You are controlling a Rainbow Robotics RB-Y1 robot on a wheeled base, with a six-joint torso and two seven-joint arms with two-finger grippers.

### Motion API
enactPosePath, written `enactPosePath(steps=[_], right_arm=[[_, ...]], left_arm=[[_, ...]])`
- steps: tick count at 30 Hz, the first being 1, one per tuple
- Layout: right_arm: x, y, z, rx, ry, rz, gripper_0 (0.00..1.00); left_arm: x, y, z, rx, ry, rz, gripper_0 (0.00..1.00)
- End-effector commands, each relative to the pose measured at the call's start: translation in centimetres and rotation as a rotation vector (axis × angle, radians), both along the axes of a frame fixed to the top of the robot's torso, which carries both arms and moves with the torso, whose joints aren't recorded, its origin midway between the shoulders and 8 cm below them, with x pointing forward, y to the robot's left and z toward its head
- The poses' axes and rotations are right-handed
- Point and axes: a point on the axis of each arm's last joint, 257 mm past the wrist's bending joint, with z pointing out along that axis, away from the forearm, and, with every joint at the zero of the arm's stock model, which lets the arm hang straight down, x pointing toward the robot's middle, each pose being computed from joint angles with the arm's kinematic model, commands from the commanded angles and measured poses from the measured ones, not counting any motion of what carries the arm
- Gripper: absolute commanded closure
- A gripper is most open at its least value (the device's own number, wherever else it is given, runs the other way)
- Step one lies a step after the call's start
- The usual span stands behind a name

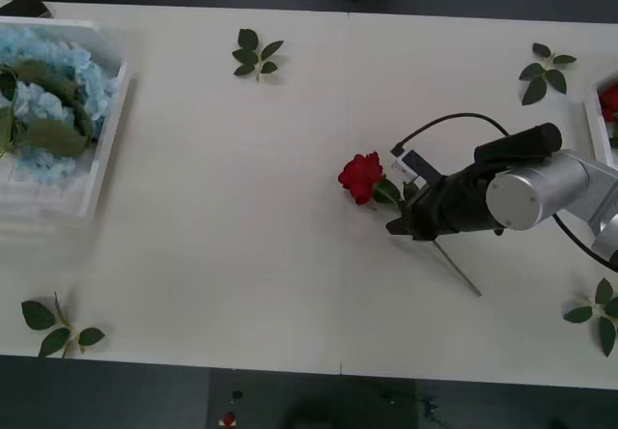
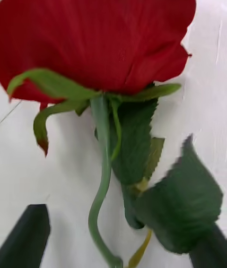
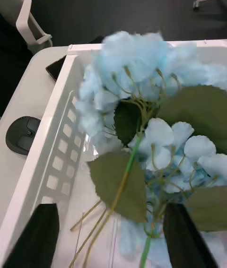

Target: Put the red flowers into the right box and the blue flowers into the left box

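Note:
A red flower lies on the white table right of centre, its thin stem running back under my right gripper. In the right wrist view its bloom looms close, and the green stem passes between the black fingers, which stand apart at the corners, so the right gripper is open around the stem. The blue flowers fill the left box. My left gripper hangs open over the blue flowers in the left box. The right box shows at the right edge, with red inside.
Bloomless leaf sprigs lie at the far middle, the far right, the near left and the near right. A round black object sits on the table beside the left box.

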Motion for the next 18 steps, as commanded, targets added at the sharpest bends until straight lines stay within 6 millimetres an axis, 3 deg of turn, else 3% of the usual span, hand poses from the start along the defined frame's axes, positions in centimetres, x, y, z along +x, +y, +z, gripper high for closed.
enactPosePath(steps=[1,4,7,16,18], right_arm=[[1.7,1.1,2.2,0.023,-0.049,-0.006,1.00],[1.6,1.3,2.2,0.025,-0.048,-0.006,1.00],[1.7,1.4,2.2,0.022,-0.052,-0.001,1.00],[1.6,1.5,2.1,0.022,-0.051,-0.001,1.00],[1.6,1.5,2.1,0.023,-0.051,0.000,1.00]], left_arm=[[0.0,-0.5,2.7,0.005,-0.061,-0.023,0.14],[0.0,-2.3,2.6,-0.015,-0.064,-0.074,0.14],[-0.2,-7.3,2.8,-0.081,-0.052,-0.220,0.14],[0.3,-18.2,3.6,-0.084,-0.043,-0.478,0.14],[0.1,-21.8,3.4,-0.116,-0.033,-0.573,0.13]])
